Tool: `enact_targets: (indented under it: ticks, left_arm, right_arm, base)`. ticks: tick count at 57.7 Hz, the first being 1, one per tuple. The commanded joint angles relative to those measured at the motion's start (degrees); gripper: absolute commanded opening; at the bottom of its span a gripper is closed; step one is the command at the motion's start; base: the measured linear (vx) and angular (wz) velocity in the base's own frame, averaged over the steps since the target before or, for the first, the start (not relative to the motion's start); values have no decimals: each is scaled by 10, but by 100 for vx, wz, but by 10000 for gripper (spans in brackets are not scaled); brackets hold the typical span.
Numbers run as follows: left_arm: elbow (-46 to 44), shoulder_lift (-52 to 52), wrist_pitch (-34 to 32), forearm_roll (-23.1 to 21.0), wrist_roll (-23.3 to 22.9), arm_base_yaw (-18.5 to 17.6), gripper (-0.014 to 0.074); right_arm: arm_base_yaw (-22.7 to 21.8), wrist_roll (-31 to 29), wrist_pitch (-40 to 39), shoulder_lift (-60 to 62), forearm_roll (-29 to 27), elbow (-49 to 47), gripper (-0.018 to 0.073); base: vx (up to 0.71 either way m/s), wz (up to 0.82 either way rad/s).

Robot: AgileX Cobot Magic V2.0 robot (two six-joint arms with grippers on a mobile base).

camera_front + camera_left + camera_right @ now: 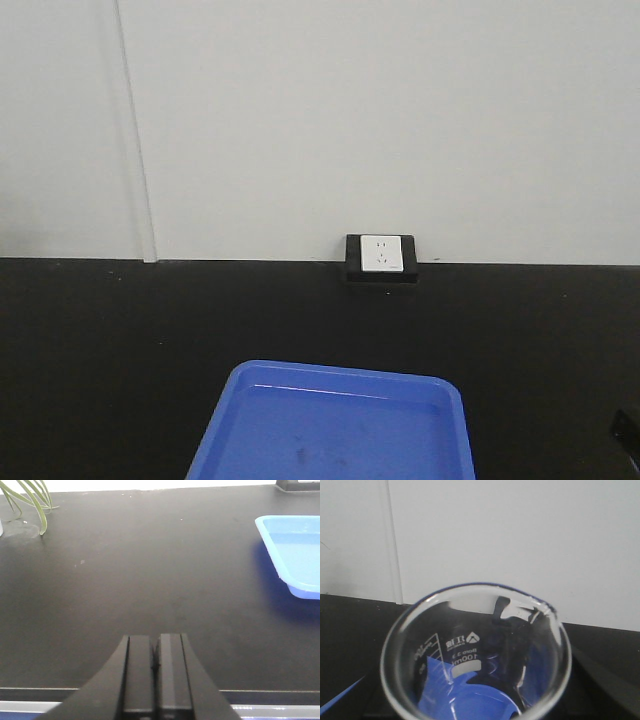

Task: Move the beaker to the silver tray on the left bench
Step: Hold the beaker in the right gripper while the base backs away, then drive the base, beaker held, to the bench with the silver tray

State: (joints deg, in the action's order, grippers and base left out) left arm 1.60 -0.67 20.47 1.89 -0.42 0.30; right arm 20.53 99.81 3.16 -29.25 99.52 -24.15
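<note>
- The left pincer [155, 639] was matte black throughout.
- Its two fingers [139, 675] were flat, straight-edged bars, each with a raised inner pad.
- One pad's inner face caught a grey sheen.
- Behind the fingers, the body flared outward on both sides.
- The right pincer [485, 702] showed only as dark, blurred slabs at either side.

Out of frame: beaker [475, 652] base, blue tray [340, 369] near end.

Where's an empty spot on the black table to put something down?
Bare black bench top between the plant leaves and the blue tray, and between tray and wall socket. The tray is empty too. Nothing looks crowded.
</note>
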Motion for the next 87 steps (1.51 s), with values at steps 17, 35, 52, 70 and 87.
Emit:
enact_targets:
  ticks: [17, 35, 52, 70, 87]
  left_arm:
    - [16, -9, -45, -1, -2, -4, 1]
    - [16, -9, -45, -1, -2, -4, 1]
    - [16, -9, -45, -1, -2, -4, 1]
    - [16, -9, -45, -1, -2, -4, 1]
    - [16, -9, -45, -1, -2, -4, 1]
  right_arm:
    - [-2, -2, 17, -1, 9, -19, -8]
    - [-2, -2, 17, -1, 8, -19, -8]
    - [-2, -2, 17, -1, 8, -19, -8]
    - [-2, -2, 17, -1, 8, -19, -8]
    - [-2, -2, 17, -1, 8, -19, -8]
  base:
    - [0, 0]
    - [-3, -3]
    - [-14, -5]
    - [-22, 2]
    - [-28, 18]
